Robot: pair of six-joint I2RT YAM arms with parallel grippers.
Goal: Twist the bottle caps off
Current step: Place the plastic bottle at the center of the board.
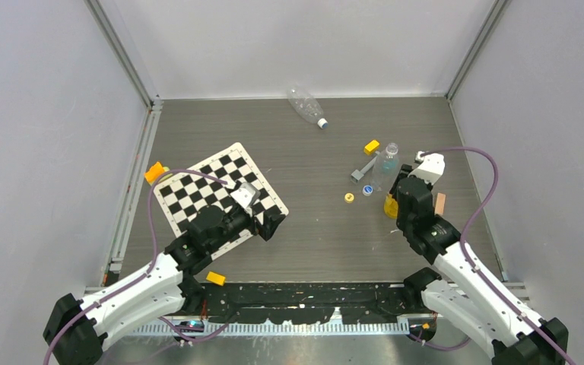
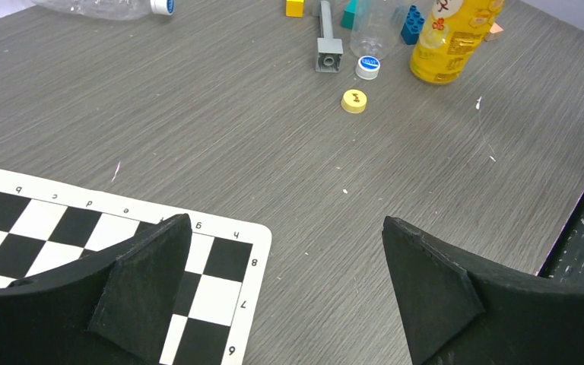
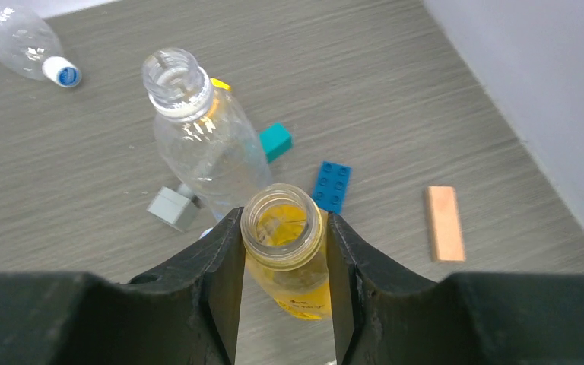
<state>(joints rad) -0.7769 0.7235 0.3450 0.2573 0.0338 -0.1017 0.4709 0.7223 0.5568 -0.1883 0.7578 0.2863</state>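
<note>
My right gripper (image 3: 284, 222) is shut on the neck of the upright yellow-orange bottle (image 3: 293, 262), which has no cap; in the top view the bottle (image 1: 390, 207) shows just left of that gripper (image 1: 401, 199). A clear bottle (image 3: 198, 144) stands beside it, also uncapped. A yellow cap (image 2: 354, 100) and a white-blue cap (image 2: 367, 68) lie loose on the table. A third clear bottle (image 1: 304, 103) lies at the back with its white-blue cap (image 1: 322, 122) on. My left gripper (image 2: 281, 228) is open and empty over the chessboard corner.
A checkered board (image 1: 220, 190) lies at the left. A grey piece (image 1: 362, 169), a yellow block (image 1: 371, 147), a teal block (image 3: 275, 141), a blue block (image 3: 331, 185) and a copper bar (image 3: 445, 223) surround the bottles. Orange blocks (image 1: 154, 172) (image 1: 215, 278) lie left.
</note>
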